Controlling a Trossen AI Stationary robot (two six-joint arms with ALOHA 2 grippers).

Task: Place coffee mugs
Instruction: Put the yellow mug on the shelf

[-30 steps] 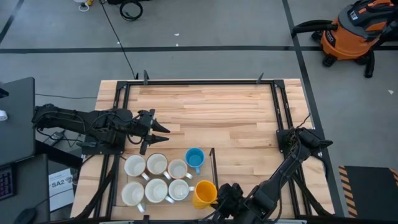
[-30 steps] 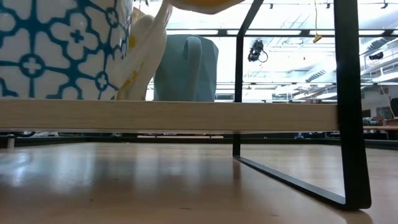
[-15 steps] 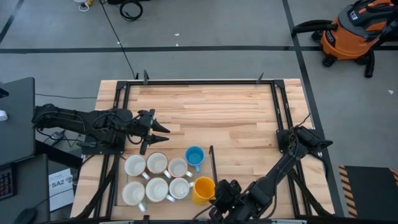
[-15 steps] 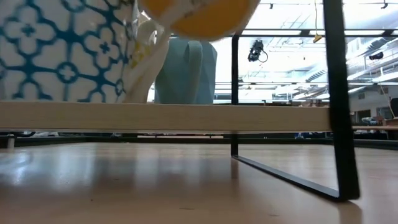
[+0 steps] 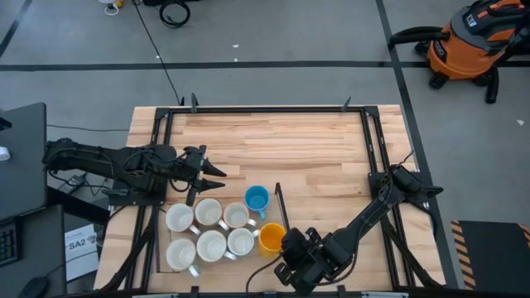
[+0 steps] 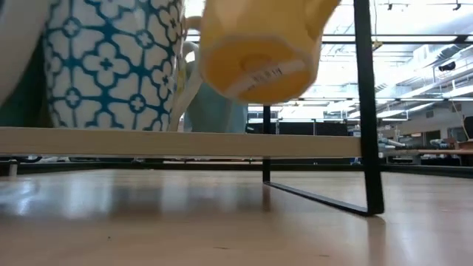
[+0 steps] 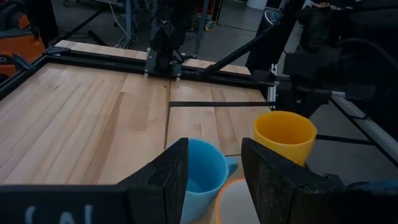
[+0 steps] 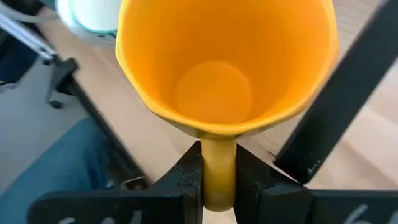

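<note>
Mugs crowd the near-left part of the wooden table (image 5: 315, 157): six pale mugs (image 5: 211, 232) stand in two rows of three on a low shelf (image 6: 177, 142), and a blue mug (image 5: 257, 199) stands at the far right end of the group, beside a thin black frame (image 5: 281, 207) that rises at the shelf's right edge. The right gripper (image 8: 218, 177) is near the table's near edge, its fingers clamped together on the handle of the orange-yellow mug (image 5: 271, 238), just right of the near row. In the low view this mug (image 6: 260, 48) hangs tilted above the shelf, its base showing, with a blue-patterned mug (image 6: 111, 66) to its left and the black frame's upright to its right. The right wrist view looks straight into the mug's open mouth, with a dark bar of the frame crossing close beside it.

The left gripper (image 5: 211, 173) waits near the left edge, just beyond the far row of mugs, its fingers (image 7: 163, 180) standing apart and holding nothing; its wrist view shows the blue mug (image 7: 202, 177) and the orange-yellow mug (image 7: 283, 137) ahead.

An orange shop vacuum (image 5: 476, 41) stands on the floor past the far right corner.
</note>
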